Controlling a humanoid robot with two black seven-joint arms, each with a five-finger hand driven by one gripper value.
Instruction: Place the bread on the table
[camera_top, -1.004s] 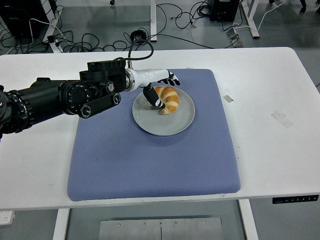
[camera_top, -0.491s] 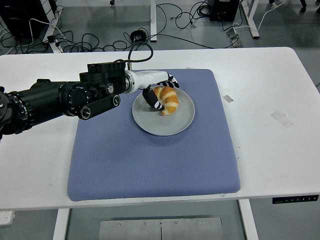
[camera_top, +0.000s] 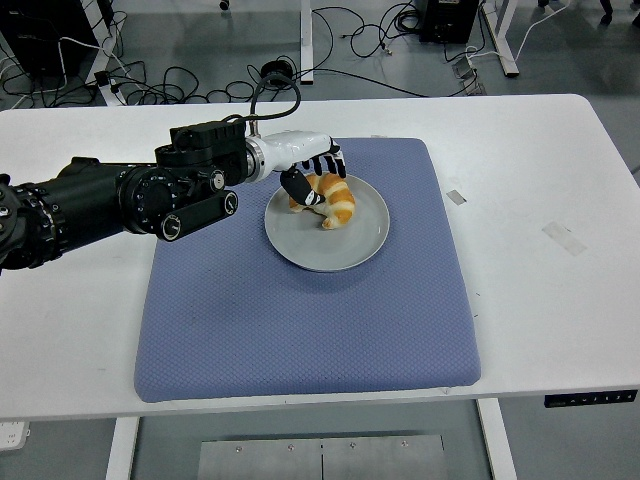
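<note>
Bread (camera_top: 331, 199) lay on the grey plate (camera_top: 345, 245) atop the blue mat (camera_top: 300, 310), at the far left rim, with the left hand (camera_top: 312, 175) curled around its left end.

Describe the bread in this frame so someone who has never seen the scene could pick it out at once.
On the white table lies a large blue-grey padded mat, and on its upper middle sits a round grey plate. The bread is the golden-brown croissant on the plate's upper left part, with the left hand closed around it. It is the only food and the only curved, striped pastry in view.
</note>
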